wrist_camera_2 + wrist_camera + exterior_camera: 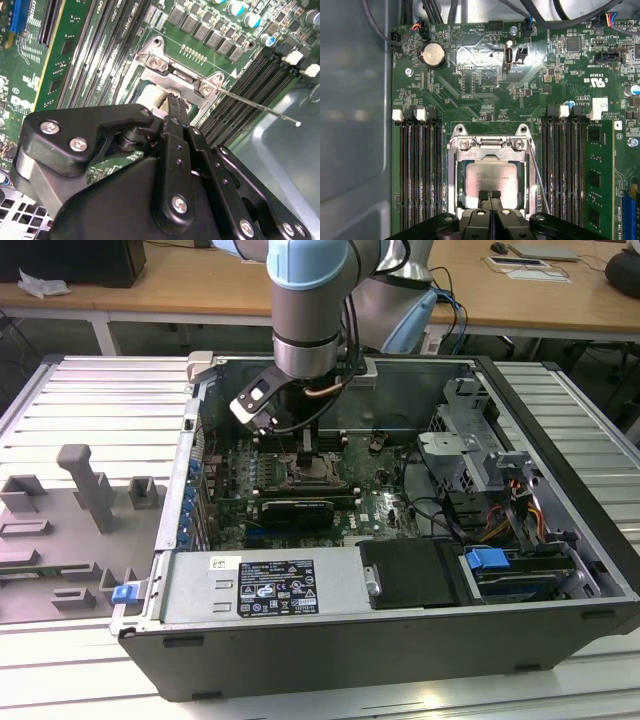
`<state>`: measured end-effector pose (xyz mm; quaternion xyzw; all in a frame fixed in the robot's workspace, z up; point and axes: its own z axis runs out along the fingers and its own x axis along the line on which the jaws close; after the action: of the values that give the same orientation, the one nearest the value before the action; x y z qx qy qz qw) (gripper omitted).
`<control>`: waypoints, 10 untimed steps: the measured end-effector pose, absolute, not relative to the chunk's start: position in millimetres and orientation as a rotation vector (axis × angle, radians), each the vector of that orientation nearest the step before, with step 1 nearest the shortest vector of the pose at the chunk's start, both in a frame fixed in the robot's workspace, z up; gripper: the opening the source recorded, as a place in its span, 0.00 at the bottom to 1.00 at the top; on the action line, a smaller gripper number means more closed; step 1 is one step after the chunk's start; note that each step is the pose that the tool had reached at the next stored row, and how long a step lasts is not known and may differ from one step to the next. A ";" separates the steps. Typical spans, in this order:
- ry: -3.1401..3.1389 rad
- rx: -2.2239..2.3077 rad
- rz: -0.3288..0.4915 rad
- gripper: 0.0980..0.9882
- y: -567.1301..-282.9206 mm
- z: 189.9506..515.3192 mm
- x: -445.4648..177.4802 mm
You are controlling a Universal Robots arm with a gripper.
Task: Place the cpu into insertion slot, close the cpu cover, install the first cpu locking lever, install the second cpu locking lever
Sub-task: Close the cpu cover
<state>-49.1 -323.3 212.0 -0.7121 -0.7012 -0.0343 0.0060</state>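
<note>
The cpu (492,175), pale silver-grey, lies flat in the insertion slot (454,180) on the green board. The cpu cover (492,151), a shiny silver metal frame, lies down around it, its cut-out showing the chip. My gripper (491,194) is shut, fingertips together with nothing between them, right over the chip's near edge. A thin wire locking lever (538,175) slants up beside the socket, unlatched; in the second wrist view the lever (260,107) sticks out past the socket corner, with the gripper (172,102) beside it. In the exterior view the gripper (305,445) hangs over the slot (318,470).
Black memory slots (420,170) flank the socket on both sides. A long black card (295,510) lies just in front of it, then the power supply box (260,585). A drive cage (470,440) and cables fill the exterior view's right. Grey fixtures (85,490) stand outside the case.
</note>
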 end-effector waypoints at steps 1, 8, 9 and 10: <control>-2.194 -2.229 -0.107 0.01 -323.3 212.0 -47.9; -2.194 -2.228 -0.107 0.01 -323.3 212.0 -43.0; -2.194 -2.229 -0.107 0.01 -323.3 212.0 -42.8; -2.194 -2.229 -0.107 0.01 -323.2 212.0 -42.7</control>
<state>-42.7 -323.2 212.0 -0.7122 -0.7011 -0.0343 0.0061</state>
